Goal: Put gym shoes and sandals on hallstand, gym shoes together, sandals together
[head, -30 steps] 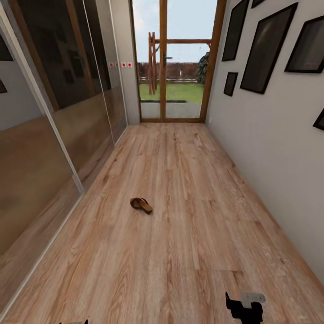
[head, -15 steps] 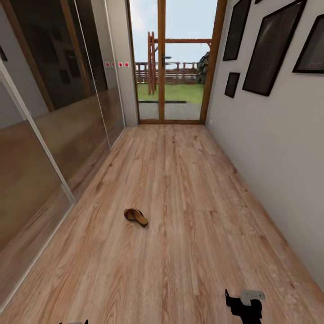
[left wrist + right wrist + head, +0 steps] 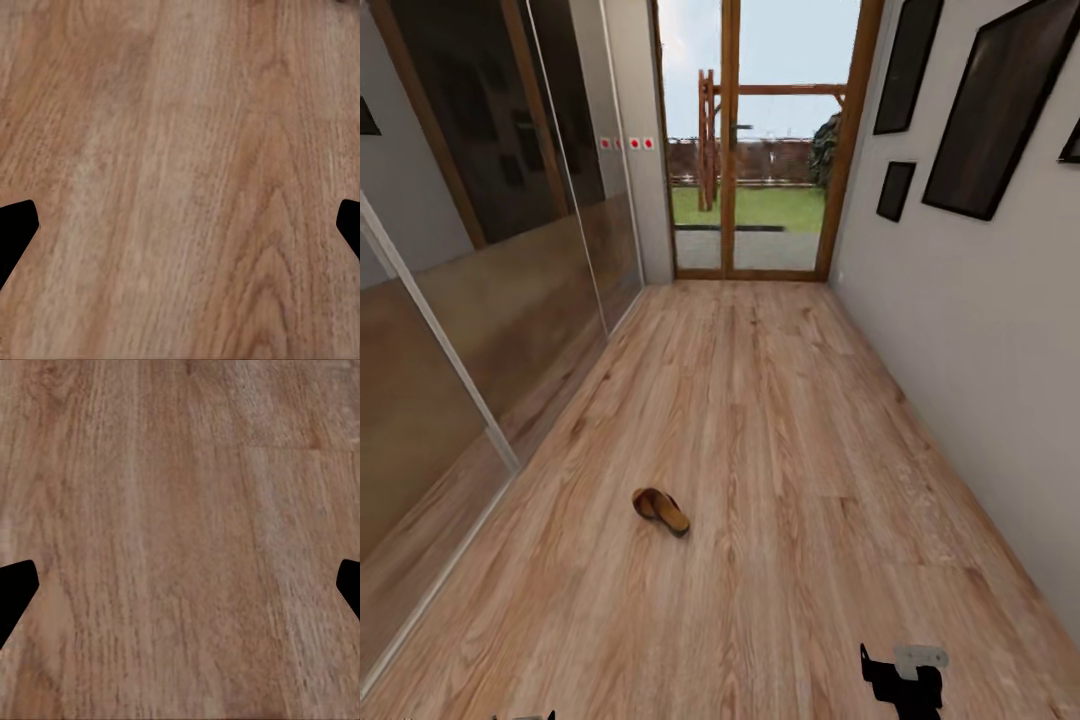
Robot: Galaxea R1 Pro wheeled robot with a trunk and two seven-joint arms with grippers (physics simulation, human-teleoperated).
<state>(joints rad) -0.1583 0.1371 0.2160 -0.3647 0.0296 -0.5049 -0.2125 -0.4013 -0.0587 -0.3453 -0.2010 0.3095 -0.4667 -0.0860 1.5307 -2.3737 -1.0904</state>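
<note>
Nearest, at the bottom edge of the head view, the right gripper [image 3: 905, 683] hangs low over the corridor floor [image 3: 780, 560]. In the right wrist view its dark fingertips [image 3: 16, 592] sit at opposite edges, jaws spread and empty over bare planks. The left gripper [image 3: 180, 229] shows the same spread, empty jaws.

Further ahead, left of centre, one brown sandal [image 3: 661, 510] lies flat on the floor, well apart from both grippers. Beyond it the corridor runs to a glass door [image 3: 755, 150], with mirrored panels on the left and framed pictures [image 3: 1000, 105] on the right wall.

This looks like the approach step: the next move calls for rolling closer, then lowering an arm to the sandal.
</note>
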